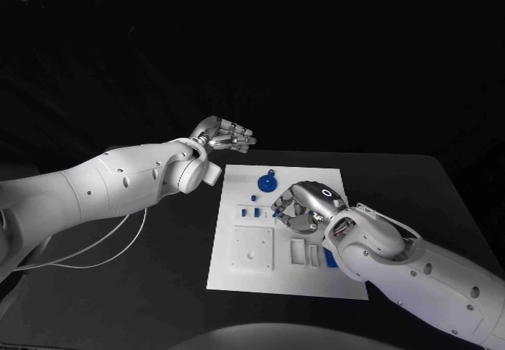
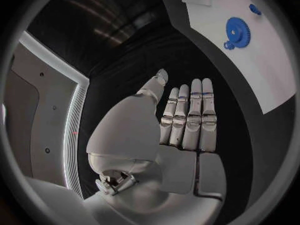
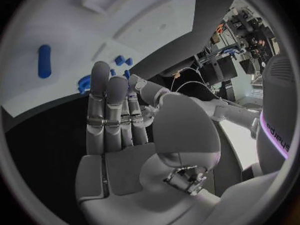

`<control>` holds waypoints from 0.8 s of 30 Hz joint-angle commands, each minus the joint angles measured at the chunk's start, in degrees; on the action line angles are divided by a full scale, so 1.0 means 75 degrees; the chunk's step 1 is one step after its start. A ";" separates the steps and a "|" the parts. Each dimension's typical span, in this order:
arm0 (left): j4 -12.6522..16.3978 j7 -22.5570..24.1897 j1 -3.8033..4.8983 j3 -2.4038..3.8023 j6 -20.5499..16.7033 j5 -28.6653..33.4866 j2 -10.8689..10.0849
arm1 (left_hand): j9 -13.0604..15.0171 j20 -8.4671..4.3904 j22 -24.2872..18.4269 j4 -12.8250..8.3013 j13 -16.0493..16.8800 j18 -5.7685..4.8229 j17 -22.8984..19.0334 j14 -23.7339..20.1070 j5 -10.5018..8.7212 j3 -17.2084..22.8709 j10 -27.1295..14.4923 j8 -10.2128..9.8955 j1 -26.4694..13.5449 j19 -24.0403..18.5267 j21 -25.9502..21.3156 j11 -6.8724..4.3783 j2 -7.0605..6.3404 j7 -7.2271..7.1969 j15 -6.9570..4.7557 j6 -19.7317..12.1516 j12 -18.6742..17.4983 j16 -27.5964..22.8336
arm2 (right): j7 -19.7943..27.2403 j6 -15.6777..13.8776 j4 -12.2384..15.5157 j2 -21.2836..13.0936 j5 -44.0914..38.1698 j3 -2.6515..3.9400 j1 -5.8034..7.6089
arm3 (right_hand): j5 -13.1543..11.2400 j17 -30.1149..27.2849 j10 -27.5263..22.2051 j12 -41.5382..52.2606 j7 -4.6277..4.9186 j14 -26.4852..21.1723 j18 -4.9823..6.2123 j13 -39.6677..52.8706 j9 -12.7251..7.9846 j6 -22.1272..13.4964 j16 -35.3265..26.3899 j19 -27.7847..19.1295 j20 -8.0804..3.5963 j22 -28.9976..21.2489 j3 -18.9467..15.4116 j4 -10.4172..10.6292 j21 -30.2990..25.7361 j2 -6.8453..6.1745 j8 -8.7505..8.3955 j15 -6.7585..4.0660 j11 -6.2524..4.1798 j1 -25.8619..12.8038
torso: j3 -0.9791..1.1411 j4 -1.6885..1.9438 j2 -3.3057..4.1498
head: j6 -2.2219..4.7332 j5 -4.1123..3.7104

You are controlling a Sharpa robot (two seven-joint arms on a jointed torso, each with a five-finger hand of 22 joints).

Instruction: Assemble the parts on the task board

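- board (image 1: 244, 270) flat at table centre, white, long side running from 6 to 12 o'clock.
- blue gear (image 1: 268, 181) near board's 12 o'clock end; seen also from left wrist (image 2: 237, 31), lying flat on white.
- small blue pegs (image 1: 248, 213) at 9 o'clock of right hand, on board.
- blue bar (image 1: 330, 257) at board's 4 o'clock, partly behind right arm; seen from right wrist (image 3: 44, 61).
- left hand (image 1: 223, 135) raised off board beyond its 11 o'clock corner, over black table (image 1: 421, 189); fingers (image 2: 187, 116) straight, pressed side by side, holding nothing.
- right hand (image 1: 299, 204) over board centre, just past gear toward 5 o'clock; fingers (image 3: 107, 105) curled, close together, most likely holding a small blue peg.
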 commanded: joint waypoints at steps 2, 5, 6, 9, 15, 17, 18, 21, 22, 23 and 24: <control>-0.0026 0.0175 -0.0023 0.0005 -0.0066 0.0235 0.0056 | 0.0003 0.0023 -0.0019 -0.0006 -0.0011 -0.0017 0.0000 -0.0038 -0.0016 -0.0021 -0.0031 -0.0023 -0.0010 0.0045 0.0045 -0.0007 0.0087 0.0002 0.0006 -0.0020 0.0005 -0.0041 | 0.0172 0.0198 -0.0092 0.0158 -0.0319 -0.0145 -0.0120 | 0.0018 -0.0004 0.0070 0.0048 0.0012 0.0005 0.0145 0.0013 0.0014 0.0033 0.0037 0.0014 -0.0005 0.0014 -0.0011 0.0009 -0.0039 0.0040 0.0034 -0.0037 -0.0035 0.0065 | 0.0006 0.0006 -0.0001 | -0.0061 0.0213; -0.0034 0.0188 -0.0031 0.0005 -0.0071 0.0252 0.0068 | 0.0003 0.0023 -0.0019 -0.0006 -0.0011 -0.0017 0.0000 -0.0038 -0.0016 -0.0021 -0.0031 -0.0023 -0.0010 0.0045 0.0045 -0.0007 0.0087 0.0002 0.0006 -0.0020 0.0005 -0.0041 | 0.0155 0.0211 -0.0165 0.0252 -0.0406 -0.0240 -0.0178 | 0.0019 -0.0008 0.0068 0.0048 0.0012 0.0006 0.0153 0.0014 0.0015 0.0031 0.0037 0.0018 -0.0003 0.0030 -0.0007 -0.0002 -0.0045 0.0043 0.0035 -0.0036 -0.0035 0.0062 | 0.0006 -0.0001 0.0003 | -0.0098 0.0295; -0.0036 0.0191 -0.0033 0.0005 -0.0070 0.0256 0.0071 | 0.0003 0.0023 -0.0019 -0.0006 -0.0011 -0.0017 0.0000 -0.0038 -0.0016 -0.0021 -0.0031 -0.0023 -0.0010 0.0045 0.0045 -0.0007 0.0087 0.0002 0.0006 -0.0020 0.0005 -0.0041 | 0.0144 0.0212 -0.0192 0.0282 -0.0433 -0.0263 -0.0196 | 0.0019 -0.0013 0.0069 0.0048 0.0012 0.0008 0.0165 0.0014 0.0017 0.0028 0.0039 0.0015 0.0000 0.0059 -0.0006 -0.0015 -0.0060 0.0050 0.0035 -0.0035 -0.0036 0.0053 | 0.0005 -0.0004 0.0004 | -0.0104 0.0307; -0.0038 0.0194 -0.0036 0.0005 -0.0064 0.0262 0.0079 | 0.0003 0.0023 -0.0019 -0.0006 -0.0011 -0.0017 0.0000 -0.0038 -0.0016 -0.0021 -0.0031 -0.0023 -0.0010 0.0045 0.0045 -0.0007 0.0087 0.0002 0.0006 -0.0020 0.0005 -0.0041 | 0.0106 0.0226 -0.0263 0.0352 -0.0504 -0.0309 -0.0238 | 0.0019 -0.0014 0.0069 0.0048 0.0012 0.0008 0.0167 0.0014 0.0018 0.0027 0.0040 0.0015 0.0000 0.0063 -0.0006 -0.0017 -0.0063 0.0051 0.0035 -0.0035 -0.0036 0.0051 | 0.0005 -0.0005 0.0005 | -0.0136 0.0337; -0.0037 0.0191 -0.0040 0.0004 -0.0041 0.0266 0.0089 | 0.0003 0.0023 -0.0019 -0.0006 -0.0011 -0.0017 0.0000 -0.0038 -0.0016 -0.0021 -0.0031 -0.0023 -0.0010 0.0045 0.0045 -0.0007 0.0087 0.0002 0.0006 -0.0020 0.0005 -0.0041 | 0.0067 0.0296 -0.0355 0.0427 -0.0566 -0.0371 -0.0283 | 0.0021 -0.0017 0.0070 0.0048 0.0013 0.0009 0.0170 0.0014 0.0020 0.0030 0.0043 0.0021 0.0004 0.0091 -0.0005 -0.0029 -0.0071 0.0054 0.0035 -0.0035 -0.0035 0.0046 | 0.0000 0.0003 0.0006 | -0.0191 0.0372; -0.0037 0.0187 -0.0041 0.0004 -0.0022 0.0267 0.0092 | 0.0003 0.0023 -0.0019 -0.0006 -0.0011 -0.0017 0.0000 -0.0038 -0.0016 -0.0021 -0.0031 -0.0023 -0.0010 0.0045 0.0045 -0.0007 0.0087 0.0002 0.0006 -0.0020 0.0005 -0.0041 | 0.0056 0.0322 -0.0398 0.0455 -0.0588 -0.0414 -0.0300 | 0.0021 -0.0018 0.0070 0.0048 0.0013 0.0009 0.0170 0.0014 0.0020 0.0030 0.0043 0.0022 0.0004 0.0094 -0.0005 -0.0030 -0.0072 0.0055 0.0035 -0.0035 -0.0034 0.0045 | 0.0000 -0.0003 0.0004 | -0.0216 0.0398; -0.0037 0.0186 -0.0042 0.0004 -0.0016 0.0267 0.0092 | 0.0003 0.0023 -0.0019 -0.0006 -0.0011 -0.0017 0.0000 -0.0038 -0.0016 -0.0021 -0.0031 -0.0023 -0.0010 0.0045 0.0045 -0.0007 0.0087 0.0002 0.0006 -0.0020 0.0005 -0.0041 | 0.0054 0.0329 -0.0412 0.0463 -0.0594 -0.0425 -0.0306 | 0.0022 -0.0024 0.0069 0.0048 0.0015 0.0005 0.0175 0.0014 0.0021 0.0028 0.0045 0.0027 0.0005 0.0132 -0.0004 -0.0050 -0.0084 0.0059 0.0035 -0.0034 -0.0033 0.0039 | 0.0000 -0.0004 0.0005 | -0.0223 0.0403; -0.0036 0.0179 -0.0044 0.0004 0.0006 0.0268 0.0091 | 0.0003 0.0023 -0.0019 -0.0006 -0.0011 -0.0017 0.0000 -0.0038 -0.0016 -0.0021 -0.0031 -0.0023 -0.0010 0.0045 0.0045 -0.0007 0.0087 0.0002 0.0006 -0.0020 0.0005 -0.0041 | 0.0045 0.0354 -0.0452 0.0488 -0.0619 -0.0456 -0.0333 | 0.0022 -0.0024 0.0069 0.0048 0.0015 0.0005 0.0175 0.0014 0.0021 0.0028 0.0045 0.0027 0.0005 0.0132 -0.0004 -0.0050 -0.0084 0.0059 0.0035 -0.0034 -0.0033 0.0039 | -0.0001 -0.0002 0.0003 | -0.0253 0.0444; -0.0036 0.0177 -0.0044 0.0004 0.0010 0.0268 0.0091 | 0.0003 0.0023 -0.0019 -0.0006 -0.0011 -0.0017 0.0000 -0.0038 -0.0016 -0.0021 -0.0031 -0.0023 -0.0010 0.0045 0.0045 -0.0007 0.0087 0.0002 0.0006 -0.0020 0.0005 -0.0041 | 0.0043 0.0359 -0.0458 0.0492 -0.0623 -0.0461 -0.0338 | 0.0022 -0.0024 0.0069 0.0048 0.0015 0.0005 0.0175 0.0014 0.0021 0.0028 0.0045 0.0027 0.0005 0.0132 -0.0004 -0.0050 -0.0084 0.0059 0.0035 -0.0034 -0.0033 0.0039 | -0.0001 -0.0002 0.0003 | -0.0259 0.0452; -0.0036 0.0174 -0.0045 0.0004 0.0016 0.0268 0.0090 | 0.0003 0.0023 -0.0019 -0.0006 -0.0011 -0.0017 0.0000 -0.0038 -0.0016 -0.0021 -0.0031 -0.0023 -0.0010 0.0045 0.0045 -0.0007 0.0087 0.0002 0.0006 -0.0020 0.0005 -0.0041 | 0.0038 0.0367 -0.0467 0.0497 -0.0629 -0.0467 -0.0344 | 0.0022 -0.0024 0.0069 0.0048 0.0015 0.0005 0.0175 0.0014 0.0021 0.0028 0.0045 0.0027 0.0005 0.0132 -0.0004 -0.0050 -0.0084 0.0059 0.0035 -0.0034 -0.0033 0.0039 | 0.0000 -0.0001 0.0002 | -0.0266 0.0455; -0.0036 0.0172 -0.0046 0.0003 0.0022 0.0268 0.0090 | 0.0003 0.0023 -0.0019 -0.0006 -0.0011 -0.0017 0.0000 -0.0038 -0.0016 -0.0021 -0.0031 -0.0023 -0.0010 0.0045 0.0045 -0.0007 0.0087 0.0002 0.0006 -0.0020 0.0005 -0.0041 | 0.0033 0.0375 -0.0474 0.0499 -0.0634 -0.0471 -0.0349 | 0.0022 -0.0024 0.0069 0.0048 0.0015 0.0005 0.0175 0.0014 0.0021 0.0028 0.0045 0.0027 0.0005 0.0132 -0.0004 -0.0050 -0.0084 0.0059 0.0035 -0.0034 -0.0033 0.0039 | 0.0001 0.0000 0.0003 | -0.0269 0.0456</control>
